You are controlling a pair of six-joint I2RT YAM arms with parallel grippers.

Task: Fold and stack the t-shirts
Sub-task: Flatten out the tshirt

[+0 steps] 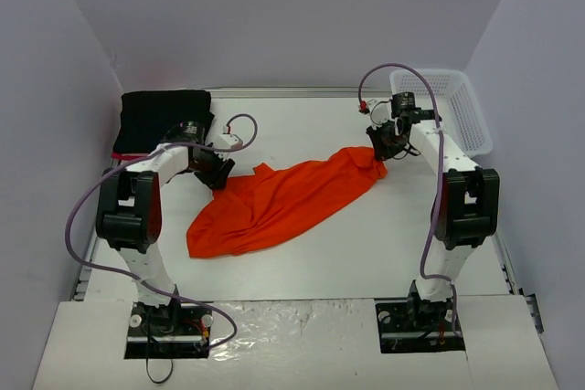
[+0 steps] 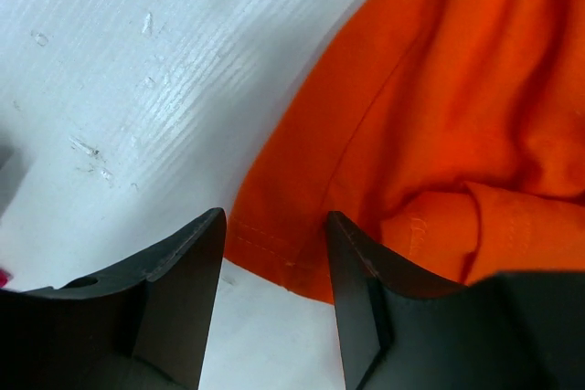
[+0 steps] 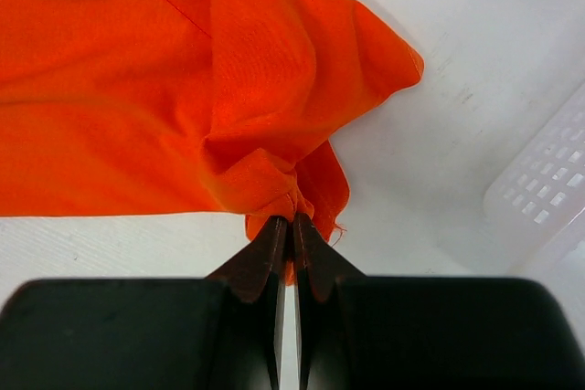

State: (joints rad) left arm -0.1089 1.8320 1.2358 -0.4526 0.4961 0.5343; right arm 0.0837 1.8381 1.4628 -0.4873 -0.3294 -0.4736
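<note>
An orange t-shirt (image 1: 283, 198) lies rumpled across the middle of the white table, stretched from lower left to upper right. My right gripper (image 1: 381, 154) is shut on a bunched corner of the orange t-shirt (image 3: 228, 107) at its far right end. My left gripper (image 1: 219, 173) is open at the shirt's upper left edge, its jaws straddling the hem (image 2: 274, 248) of the orange t-shirt (image 2: 439, 107) without closing on it. A folded black t-shirt (image 1: 164, 121) lies at the back left corner.
A white plastic basket (image 1: 448, 107) stands at the back right, and its wall shows in the right wrist view (image 3: 539, 198). Grey walls enclose the table on three sides. A red edge (image 1: 119, 155) peeks out under the black shirt.
</note>
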